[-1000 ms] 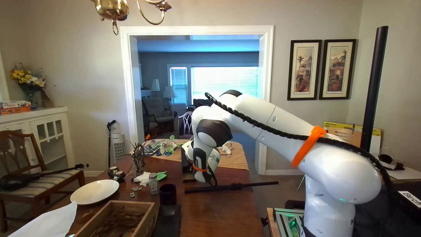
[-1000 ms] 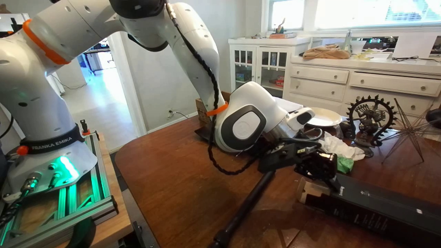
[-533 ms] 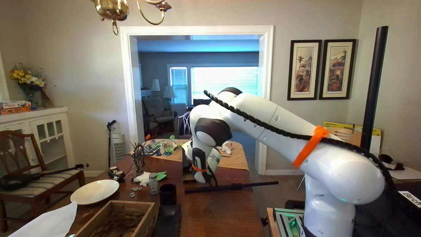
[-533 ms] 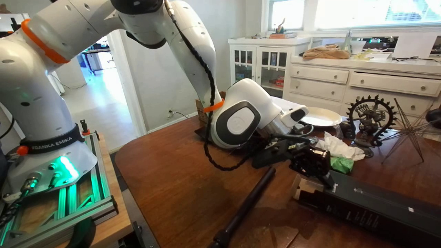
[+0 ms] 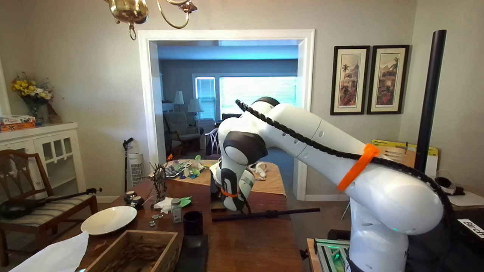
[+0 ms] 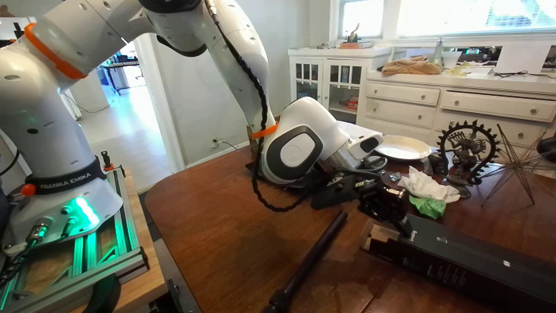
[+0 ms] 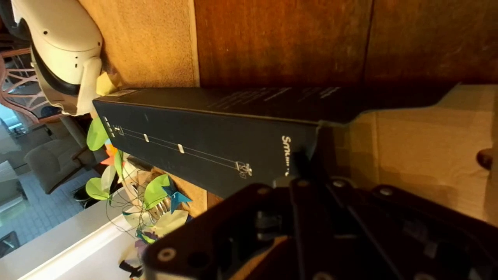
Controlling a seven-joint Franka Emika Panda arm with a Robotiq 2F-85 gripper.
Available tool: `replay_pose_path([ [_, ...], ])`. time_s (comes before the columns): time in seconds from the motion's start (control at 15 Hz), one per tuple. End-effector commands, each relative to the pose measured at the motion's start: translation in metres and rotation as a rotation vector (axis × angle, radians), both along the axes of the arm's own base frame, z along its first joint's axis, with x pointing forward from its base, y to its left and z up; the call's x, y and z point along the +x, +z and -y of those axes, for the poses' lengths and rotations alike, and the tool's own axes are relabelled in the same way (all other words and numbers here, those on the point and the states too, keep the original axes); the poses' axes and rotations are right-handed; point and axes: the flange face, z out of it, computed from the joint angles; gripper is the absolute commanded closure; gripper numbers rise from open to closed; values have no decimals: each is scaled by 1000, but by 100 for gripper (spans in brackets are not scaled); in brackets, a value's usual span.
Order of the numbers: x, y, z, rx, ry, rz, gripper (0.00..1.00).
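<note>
A long black cardboard box [image 7: 210, 144] lies on the brown wooden table [image 6: 226, 234], the black claw [image 6: 406, 228] clenched on the edge of its open end. In an exterior view the white arm [image 5: 397, 204] hides most of the box; the wrist view shows its printed top. Only the exterior views show a round white plate [image 6: 402, 148].

Black box [image 6: 460, 261]: slid along the counter [image 6: 217, 234] toward the robot's base [image 6: 65, 208];
Gripper [image 6: 406, 227]: shifted the same way, together with it;
Arm [image 6: 299, 145]: drawn back, its upper part slightly higher;
Green paper [image 6: 428, 207]: less hidden; 
Glass pieces [image 6: 394, 176]: less hidden
</note>
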Motion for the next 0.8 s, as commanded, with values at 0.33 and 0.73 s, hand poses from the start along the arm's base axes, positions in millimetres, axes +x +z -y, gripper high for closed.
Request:
replay_pose_path([
  [0.33,-1,1,-17,104,35,-39,99],
  [0.73,1,5,-23,183,102,-54,99],
])
